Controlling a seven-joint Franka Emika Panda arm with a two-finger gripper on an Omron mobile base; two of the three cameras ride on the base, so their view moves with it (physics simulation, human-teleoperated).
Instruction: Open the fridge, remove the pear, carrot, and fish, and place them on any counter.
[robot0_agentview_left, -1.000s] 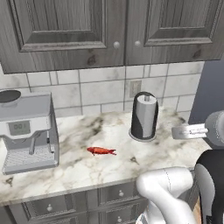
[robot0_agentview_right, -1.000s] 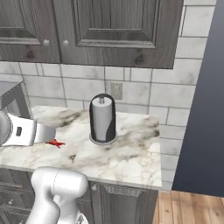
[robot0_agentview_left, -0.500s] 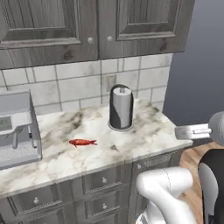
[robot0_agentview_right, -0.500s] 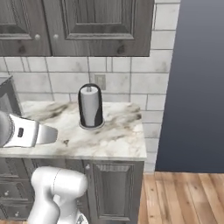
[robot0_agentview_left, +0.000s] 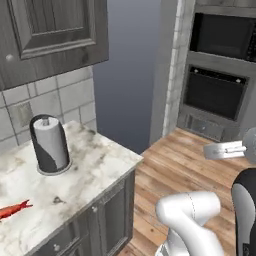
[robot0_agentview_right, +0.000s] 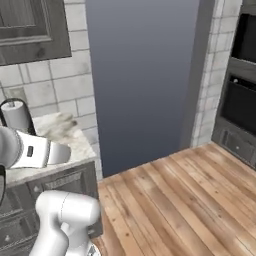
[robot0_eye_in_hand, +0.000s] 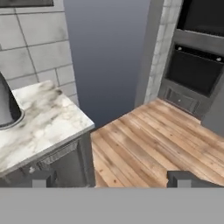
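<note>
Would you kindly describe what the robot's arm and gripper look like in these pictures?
The arm is built of glossy white rounded segments with dark joints; one black section shows at the right edge of the left base view. The gripper has two small dark grey, blocky finger tips. No cables or markings are visible.

Fish (robot0_agentview_left: 12, 210) on counter (robot0_agentview_left: 95, 165); paper-towel roll (robot0_agentview_left: 49, 144) upright behind.

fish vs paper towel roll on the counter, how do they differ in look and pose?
The fish is red, slim and lies flat; the paper towel roll is white and dark, cylindrical and stands upright in a round holder. The fish lies at the picture's left edge, partly cut off; the roll stands farther back, near the tiled wall. Both rest on the marble counter, apart from each other.
</note>
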